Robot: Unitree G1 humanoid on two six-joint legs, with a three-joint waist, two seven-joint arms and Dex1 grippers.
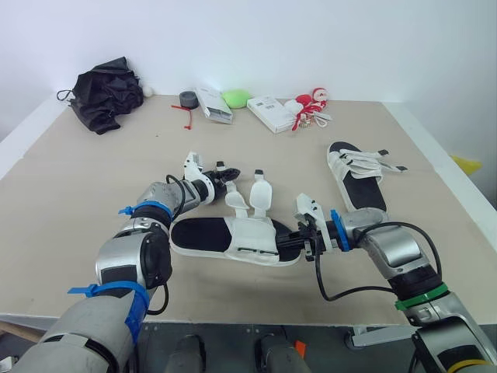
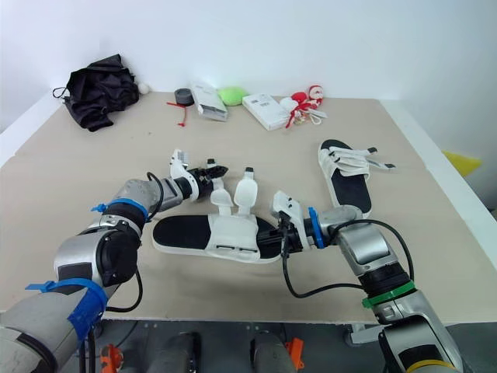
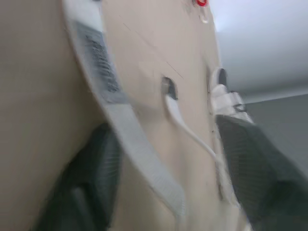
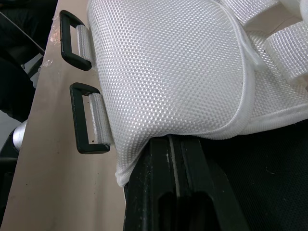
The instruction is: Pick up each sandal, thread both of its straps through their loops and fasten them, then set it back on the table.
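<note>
One mesh-strapped white sandal [image 1: 250, 233], right hand's shut fingers tucked under its upper; left hand [image 1: 227, 174] spread apart.

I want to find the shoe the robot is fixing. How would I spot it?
Look at the big tan table. Of the two white sandals on it, take the near sandal, lying sideways by the robot's edge. Its two straps stand up loose, while the far sandal has straps lying flat.
</note>
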